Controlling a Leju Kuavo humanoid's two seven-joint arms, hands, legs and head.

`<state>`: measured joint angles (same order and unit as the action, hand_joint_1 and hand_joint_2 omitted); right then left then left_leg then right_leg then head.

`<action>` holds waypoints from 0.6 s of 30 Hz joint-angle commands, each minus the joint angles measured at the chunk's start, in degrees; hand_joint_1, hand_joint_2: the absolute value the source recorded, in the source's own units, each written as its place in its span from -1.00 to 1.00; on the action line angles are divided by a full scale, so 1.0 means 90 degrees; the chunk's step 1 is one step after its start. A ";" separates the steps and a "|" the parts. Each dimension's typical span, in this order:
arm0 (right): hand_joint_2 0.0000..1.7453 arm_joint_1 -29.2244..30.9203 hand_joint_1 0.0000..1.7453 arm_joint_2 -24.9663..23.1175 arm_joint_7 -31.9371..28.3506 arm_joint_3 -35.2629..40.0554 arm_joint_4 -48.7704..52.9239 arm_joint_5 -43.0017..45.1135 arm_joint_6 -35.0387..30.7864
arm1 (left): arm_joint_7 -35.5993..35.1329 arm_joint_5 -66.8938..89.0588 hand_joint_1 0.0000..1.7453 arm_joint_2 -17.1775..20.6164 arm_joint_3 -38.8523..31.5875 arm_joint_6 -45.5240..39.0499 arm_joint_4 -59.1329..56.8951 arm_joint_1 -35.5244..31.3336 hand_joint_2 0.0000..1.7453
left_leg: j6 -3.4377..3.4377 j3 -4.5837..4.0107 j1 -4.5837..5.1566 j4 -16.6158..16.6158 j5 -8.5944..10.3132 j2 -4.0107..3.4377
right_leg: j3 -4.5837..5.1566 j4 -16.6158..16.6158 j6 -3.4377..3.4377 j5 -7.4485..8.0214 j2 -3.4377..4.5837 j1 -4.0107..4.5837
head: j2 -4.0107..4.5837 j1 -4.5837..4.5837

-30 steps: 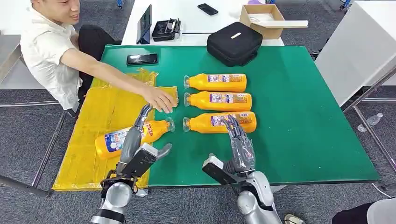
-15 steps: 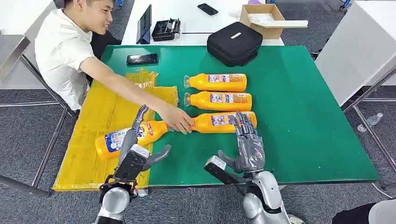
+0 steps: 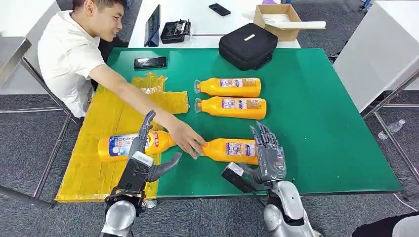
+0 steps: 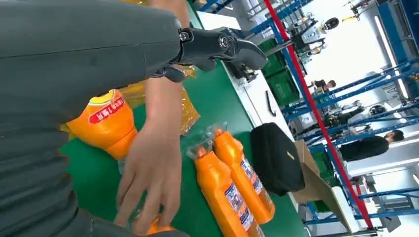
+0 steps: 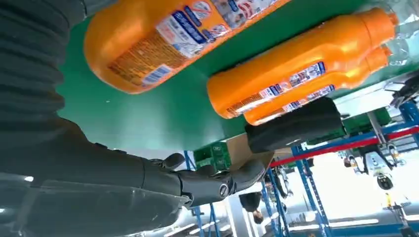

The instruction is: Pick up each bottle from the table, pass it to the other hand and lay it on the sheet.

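Green matting covers the table (image 3: 321, 123), with a yellow sheet (image 3: 104, 123) spread over its left side. Nearest, the left hand (image 3: 143, 158) hovers over the sheet's near part, fingers spread and holding nothing; the right hand (image 3: 269, 155) is raised open just beside the base of the near bottle (image 3: 230, 150), fingers apart, and I cannot tell whether they touch it. That bottle lies on its side on the mat, its cap end under a person's hand (image 3: 187, 139). Left of it, another bottle (image 3: 131, 144) lies on the sheet. Farther back, two bottles lie side by side on the mat, the mid one (image 3: 232, 106) and the far one (image 3: 230, 87). Beyond them sit a phone (image 3: 150, 62) and a black case (image 3: 248, 45)
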<state>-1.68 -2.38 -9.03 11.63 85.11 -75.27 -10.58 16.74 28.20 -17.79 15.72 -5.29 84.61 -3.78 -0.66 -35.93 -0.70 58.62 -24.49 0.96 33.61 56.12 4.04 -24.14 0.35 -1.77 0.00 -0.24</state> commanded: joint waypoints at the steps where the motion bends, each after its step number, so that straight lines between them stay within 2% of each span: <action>1: 1.00 0.0121 -1.00 0.0260 0.0077 -0.0198 -0.0533 -0.0051 0.0143 | -0.0043 -0.0023 -1.00 -0.0245 0.0109 -0.0029 -0.0064 0.0115 1.00 | -0.0004 0.0033 -0.0004 -0.0004 -0.0010 -0.0003 | -0.0041 -0.0013 -0.0026 -0.0008 -0.0011 0.0010 | 0.0000 -0.0002; 9: 1.00 -0.0127 -1.00 0.0016 0.0180 -0.0441 -0.0529 0.0149 0.0568 | -0.0263 0.0048 -1.00 -0.0245 0.0063 -0.0294 0.0249 0.0160 1.00 | 0.0000 0.0010 -0.0004 -0.0002 -0.0004 0.0001 | -0.0016 -0.0006 -0.0016 -0.0004 -0.0009 0.0007 | 0.0000 -0.0002; 12: 1.00 -0.0169 -1.00 0.0003 0.0052 -0.0416 -0.0639 0.0225 0.0435 | -0.0315 -0.0032 -1.00 -0.0245 0.0093 -0.0292 0.0238 0.0146 1.00 | -0.0001 0.0019 -0.0005 -0.0005 -0.0007 -0.0002 | -0.0026 -0.0010 -0.0019 -0.0005 -0.0007 0.0009 | 0.0000 -0.0002; 18: 1.00 -0.0096 -1.00 0.0076 0.0202 -0.0376 -0.0824 0.0103 0.0620 | -0.0667 -0.0972 -1.00 -0.0245 0.0736 0.0182 -0.0567 0.0068 1.00 | -0.0003 0.0017 -0.0003 -0.0004 -0.0004 0.0005 | -0.0025 -0.0011 -0.0016 -0.0005 -0.0013 0.0007 | 0.0000 -0.0002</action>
<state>-3.88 -2.01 -8.15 9.42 83.23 -73.66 -6.82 12.83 26.07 -17.79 16.28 -7.28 87.12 -2.98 -0.66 -35.95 -0.69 58.62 -24.49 0.97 33.64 56.12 4.04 -24.15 0.34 -1.77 0.00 -0.26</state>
